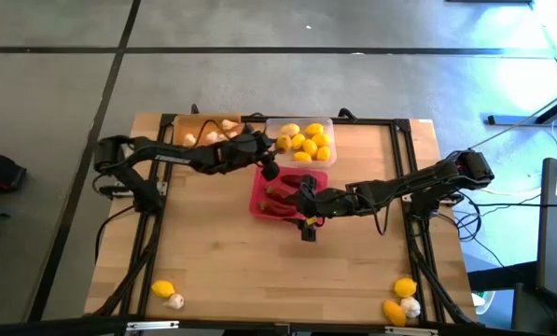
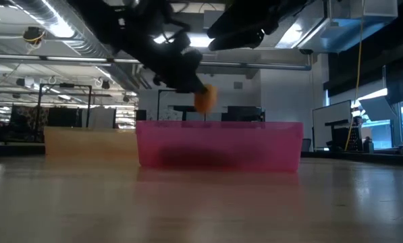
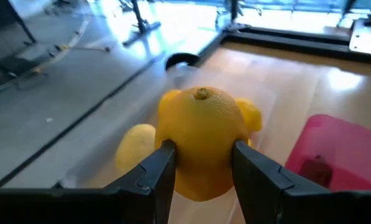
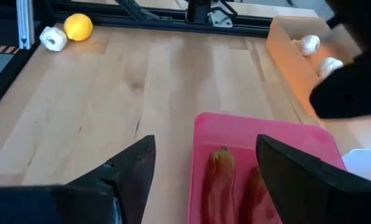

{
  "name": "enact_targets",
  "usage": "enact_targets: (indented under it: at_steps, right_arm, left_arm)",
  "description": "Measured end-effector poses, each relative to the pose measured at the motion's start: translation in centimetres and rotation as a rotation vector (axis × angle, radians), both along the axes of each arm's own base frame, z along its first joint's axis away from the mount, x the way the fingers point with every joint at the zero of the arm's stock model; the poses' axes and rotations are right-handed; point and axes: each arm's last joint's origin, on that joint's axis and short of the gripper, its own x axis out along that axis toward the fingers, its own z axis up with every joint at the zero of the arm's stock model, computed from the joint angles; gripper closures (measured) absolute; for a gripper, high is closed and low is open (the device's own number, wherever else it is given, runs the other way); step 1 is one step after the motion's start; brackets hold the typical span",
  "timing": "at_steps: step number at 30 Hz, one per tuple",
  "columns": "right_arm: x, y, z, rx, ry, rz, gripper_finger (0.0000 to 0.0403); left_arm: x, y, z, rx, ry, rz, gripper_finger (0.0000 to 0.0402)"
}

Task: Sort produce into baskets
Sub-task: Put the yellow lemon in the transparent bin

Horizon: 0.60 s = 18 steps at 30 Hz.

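We see the left gripper (image 3: 201,171) grasping a lemon (image 3: 202,140) by the clear tray (image 1: 300,142); the right gripper (image 4: 204,171) (fingers spread, released) hovers over the pink tray (image 4: 260,134).

Bright glare is thrown across the grey floor beyond the pale wooden table (image 1: 222,252). In the low view, that table's near surface is blurred, and the arms above are silhouetted by ceiling lights.

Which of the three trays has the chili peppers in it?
The pink-red tray, nearest the table's middle, holds the chili peppers; the orange tray holds garlic bulbs, the clear tray lemons.
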Motion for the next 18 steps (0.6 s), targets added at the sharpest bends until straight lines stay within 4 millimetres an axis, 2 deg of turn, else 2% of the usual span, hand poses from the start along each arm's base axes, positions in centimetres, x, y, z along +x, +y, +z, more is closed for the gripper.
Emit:
enact_targets:
  at_steps: [7, 13, 18]
  right_arm:
    - [-0.1, 0.1, -0.2, 0.014, 0.02, 0.023, 0.0133]
    - [-0.2, 0.1, -0.3, 0.018, 0.034, 0.024, 0.0133]
    - [-0.2, 0.1, -0.3, 0.018, 0.035, 0.023, 0.0133]
  left_arm:
    - [1.8, 2.9, -1.6, -0.075, 0.164, 0.043, 0.0263]
    - [1.6, 4.9, -3.4, -0.171, 0.204, 0.066, 0.0263]
    - [1.2, 5.6, -4.6, -0.218, 0.255, 0.091, 0.0263]
